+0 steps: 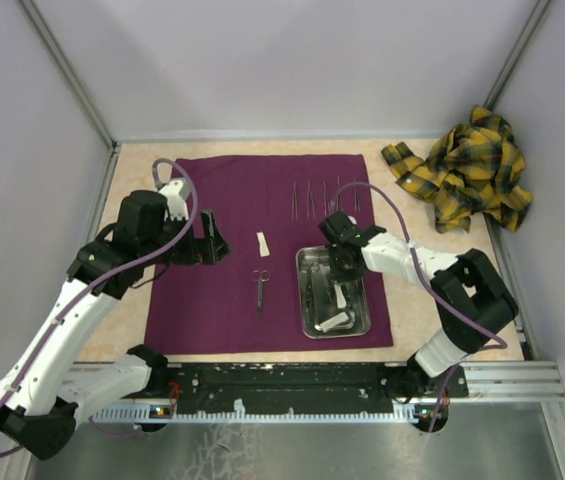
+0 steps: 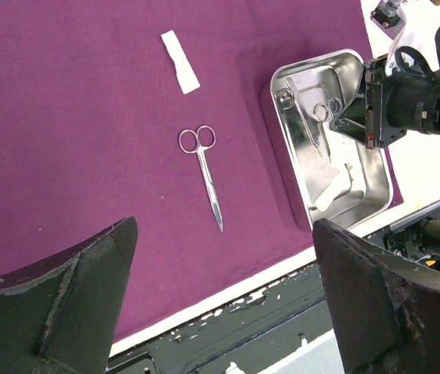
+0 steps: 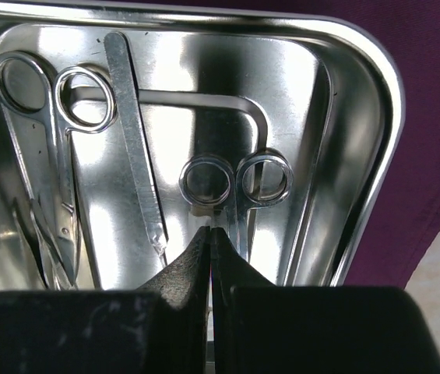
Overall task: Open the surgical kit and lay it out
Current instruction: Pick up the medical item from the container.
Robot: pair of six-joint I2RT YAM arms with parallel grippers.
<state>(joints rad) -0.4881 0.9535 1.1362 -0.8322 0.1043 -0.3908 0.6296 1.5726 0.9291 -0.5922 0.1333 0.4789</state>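
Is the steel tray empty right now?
No, the steel tray holds several ring-handled instruments and a flat metal handle.

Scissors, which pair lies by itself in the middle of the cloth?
The pair left of the steel tray, near the white strip; others lie inside the tray.

The left arm point(image 1: 52, 340) is extended forward; the left gripper point(image 2: 223, 232) is held with fingers spread wide. The right arm point(image 1: 402, 255) is bent inward; the right gripper point(image 3: 210, 236) is pointed downward, fingertips pressed together.
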